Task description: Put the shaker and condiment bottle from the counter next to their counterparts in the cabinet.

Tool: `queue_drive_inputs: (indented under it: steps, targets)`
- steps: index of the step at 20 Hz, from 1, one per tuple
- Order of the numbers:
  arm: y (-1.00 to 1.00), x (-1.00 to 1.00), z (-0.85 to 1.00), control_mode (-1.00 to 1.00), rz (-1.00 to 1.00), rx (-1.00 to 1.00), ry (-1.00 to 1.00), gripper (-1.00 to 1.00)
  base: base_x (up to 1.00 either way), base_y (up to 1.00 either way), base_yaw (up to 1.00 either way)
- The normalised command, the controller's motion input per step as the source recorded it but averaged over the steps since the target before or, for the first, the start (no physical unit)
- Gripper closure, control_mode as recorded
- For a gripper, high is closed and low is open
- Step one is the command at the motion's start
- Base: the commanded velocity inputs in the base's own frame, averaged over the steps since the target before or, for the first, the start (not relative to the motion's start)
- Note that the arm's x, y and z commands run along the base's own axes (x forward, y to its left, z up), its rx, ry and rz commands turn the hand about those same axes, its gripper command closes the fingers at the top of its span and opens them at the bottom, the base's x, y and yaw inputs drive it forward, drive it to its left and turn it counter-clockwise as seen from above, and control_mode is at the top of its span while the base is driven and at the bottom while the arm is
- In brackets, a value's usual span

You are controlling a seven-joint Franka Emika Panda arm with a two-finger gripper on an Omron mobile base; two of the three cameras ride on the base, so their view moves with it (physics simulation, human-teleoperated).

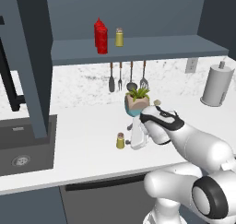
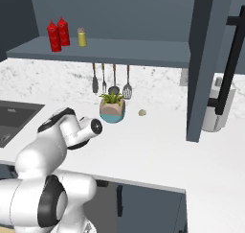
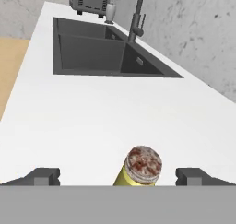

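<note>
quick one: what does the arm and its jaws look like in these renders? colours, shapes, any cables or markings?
The arm is glossy white with rounded, bulbous links and dark grey to black bands and caps at the joints. The hand is a white block. The gripper ends in two small dark grey, blocky fingertips. No cables or markings are visible.

A: Where is the arm?

B: In the left base view it rises from the lower right, bends at the elbow and reaches forward and down, with the white hand and gripper (image 1: 136, 140) pointing left.

A: And seen from the other side?

B: The arm folds over itself at lower left, the wrist's round end cap facing right.

A: The jaws?

B: Spread wide. In the hand view the two dark fingertips (image 3: 44, 176) stand far apart near the bottom corners, gripping nothing.
</note>
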Motion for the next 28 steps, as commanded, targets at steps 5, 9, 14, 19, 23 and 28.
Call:
queue_drive_inputs:
  steps: [5, 9, 14, 19, 23, 28]
  targets:
    - [0.00, 0.00, -0.27, -1.00, 0.00, 0.00, -0.04, -1.00, 0.00, 0.00, 0.00]
    - [0.03, 0.00, -0.18, -1.00, 0.00, 0.00, -0.01, -1.00, 0.00, 0.00, 0.00]
    - [0.06, 0.00, -0.22, -1.00, 0.00, 0.00, 0.00, -1.00, 0.00, 0.00, 0.00]
    - [0.04, 0.00, -0.19, -1.00, -0.02, 0.00, 0.00, -1.00, 0.00, 0.00, 0.00]
    - [0.00, 0.00, -0.18, -1.00, -0.03, 0.00, 0.00, -1.00, 0.00, 0.00, 0.00]
    - [0.00, 0.01, -0.09, -1.00, -0.02, 0.00, 0.00, -1.00, 0.00, 0.00, 0.00]
